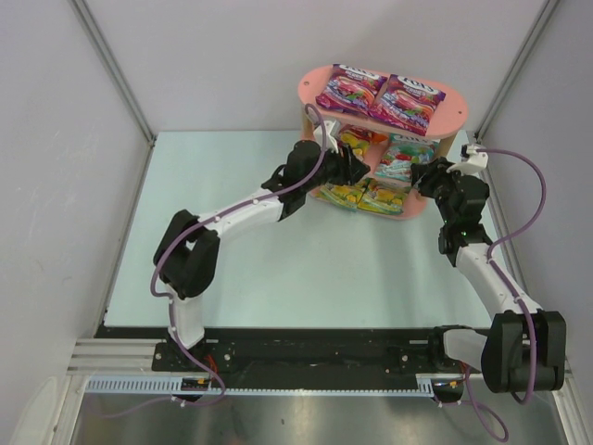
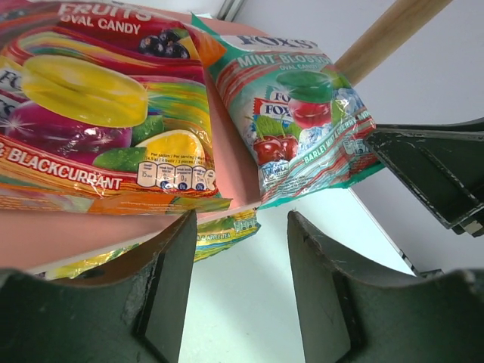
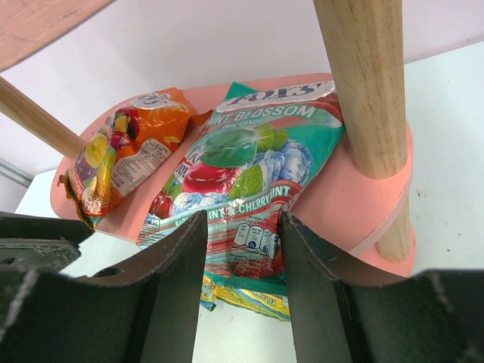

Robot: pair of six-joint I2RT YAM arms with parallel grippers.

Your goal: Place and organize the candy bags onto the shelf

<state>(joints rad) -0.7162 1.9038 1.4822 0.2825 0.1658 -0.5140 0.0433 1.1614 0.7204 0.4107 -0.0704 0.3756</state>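
The pink three-tier shelf [image 1: 449,119] stands at the back, right of centre. Two purple-magenta bags [image 1: 350,89] [image 1: 408,100] lie on its top board. The red-orange bag [image 2: 98,98] and the teal-white bag [image 3: 242,159] lie on the middle board [image 3: 340,204]. Two yellow-green bags [image 1: 345,195] [image 1: 382,197] lie on the bottom board. My left gripper [image 2: 242,219] is open and empty at the middle board's front edge. My right gripper [image 3: 242,219] is open, its fingers on either side of the teal-white bag's overhanging near end.
A wooden dowel post [image 3: 363,83] stands just right of the teal-white bag. Grey walls and metal frame rails [image 1: 111,69] enclose the pale green table [image 1: 241,278]. The two grippers face each other across the shelf.
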